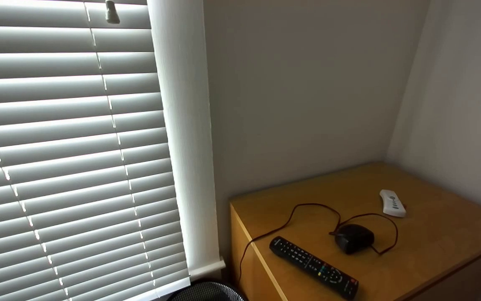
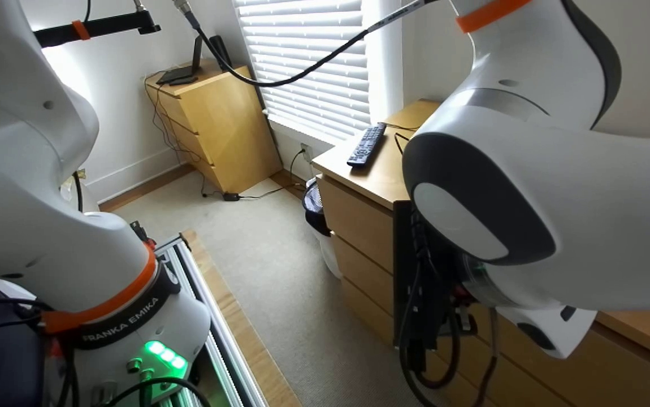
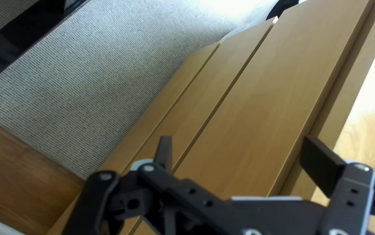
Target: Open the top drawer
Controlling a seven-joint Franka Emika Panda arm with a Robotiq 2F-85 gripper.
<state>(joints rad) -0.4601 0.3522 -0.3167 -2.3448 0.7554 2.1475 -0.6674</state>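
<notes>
A light wood dresser carries the top drawer (image 3: 272,98), whose flat front shows large in the wrist view. The drawer looks shut, with a narrow recess between its upper edge and the dresser top. It also shows in an exterior view (image 2: 356,217), partly hidden by the arm. My gripper (image 3: 236,143) is open and empty in the wrist view, its fingers spread wide. One finger appears over the lower drawer fronts, the other over the recess and top edge. I cannot tell whether it touches. In the exterior views the fingers are hidden or out of view.
On the dresser top (image 1: 437,234) lie a black remote (image 1: 313,267), a black corded device (image 1: 354,238) and a white remote (image 1: 392,203). A waste bin (image 2: 328,249) stands beside the dresser. Another dresser (image 2: 229,124) stands by the window blinds (image 2: 308,62). A dark bar (image 3: 14,36) lies over the carpet.
</notes>
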